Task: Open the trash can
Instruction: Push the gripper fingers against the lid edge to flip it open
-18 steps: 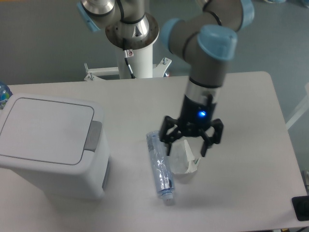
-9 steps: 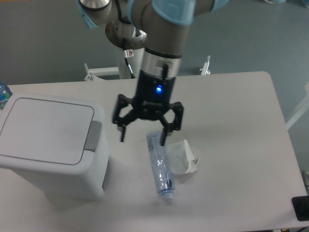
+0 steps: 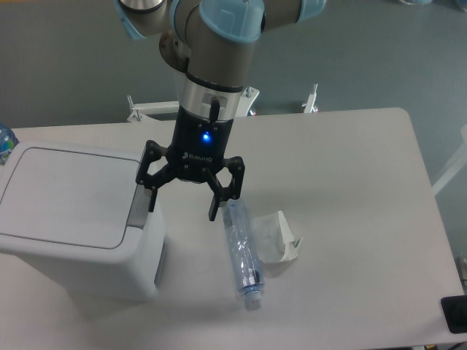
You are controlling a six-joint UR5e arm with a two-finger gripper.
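The trash can (image 3: 66, 219) is a large white boxy bin at the left of the table, its flat lid shut. Its grey push tab (image 3: 140, 205) sits on the right edge of the lid. My gripper (image 3: 184, 206) is open and empty, pointing down, just right of the tab. Its left fingertip (image 3: 152, 202) hangs over the tab's right edge; I cannot tell whether it touches. Its right fingertip (image 3: 214, 211) hangs over the table near the bottle.
A clear plastic bottle (image 3: 240, 251) lies on the table right of the can. A crumpled white paper carton (image 3: 276, 238) lies beside it. A dark object (image 3: 454, 313) sits at the front right table corner. Part of another bottle (image 3: 4, 140) shows at the left edge.
My gripper has moved left, from above the carton past the bottle to the right edge of the trash can. It stayed open. The objects have not moved.
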